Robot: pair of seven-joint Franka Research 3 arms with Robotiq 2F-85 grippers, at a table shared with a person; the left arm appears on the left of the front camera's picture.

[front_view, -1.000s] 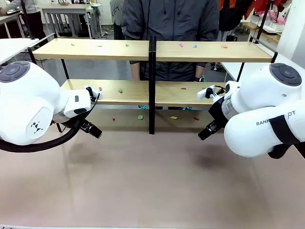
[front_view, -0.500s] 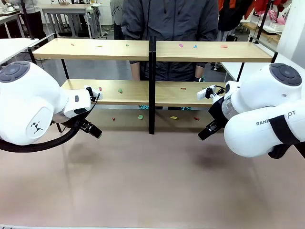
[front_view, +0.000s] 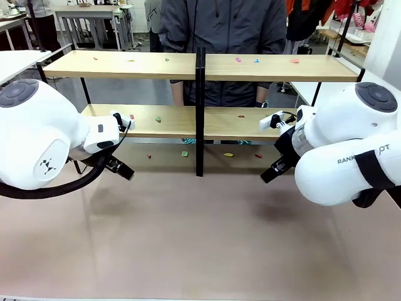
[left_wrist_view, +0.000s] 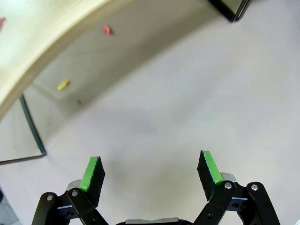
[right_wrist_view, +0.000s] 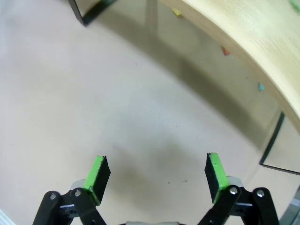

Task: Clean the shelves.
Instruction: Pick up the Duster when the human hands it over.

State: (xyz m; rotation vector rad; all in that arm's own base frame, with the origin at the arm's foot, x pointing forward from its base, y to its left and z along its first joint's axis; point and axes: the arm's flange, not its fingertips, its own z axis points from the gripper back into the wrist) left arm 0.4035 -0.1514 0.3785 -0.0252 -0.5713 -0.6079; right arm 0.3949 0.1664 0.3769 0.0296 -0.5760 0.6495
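Observation:
The shelves (front_view: 150, 65) stand across the far half of the table: two light wooden boards on a black frame with a centre upright (front_view: 200, 113). Small coloured scraps lie on the upper board, on the lower board (front_view: 158, 118) and on the table beneath it (front_view: 185, 153). My left gripper (front_view: 119, 169) hangs low in front of the rack's left half, open and holding nothing (left_wrist_view: 151, 171). My right gripper (front_view: 270, 172) hangs in front of the right half, also open and holding nothing (right_wrist_view: 157, 172). Each wrist view has the lower board's edge (left_wrist_view: 47, 37) (right_wrist_view: 253, 33) above bare tabletop.
A person in a dark jacket (front_view: 222, 31) stands just behind the rack. Beneath the lower board lie a yellow scrap (left_wrist_view: 63, 84) and a red scrap (left_wrist_view: 107, 30) in the left wrist view, and red (right_wrist_view: 226, 51) and blue (right_wrist_view: 260, 86) scraps in the right. The near tabletop (front_view: 200, 238) is bare.

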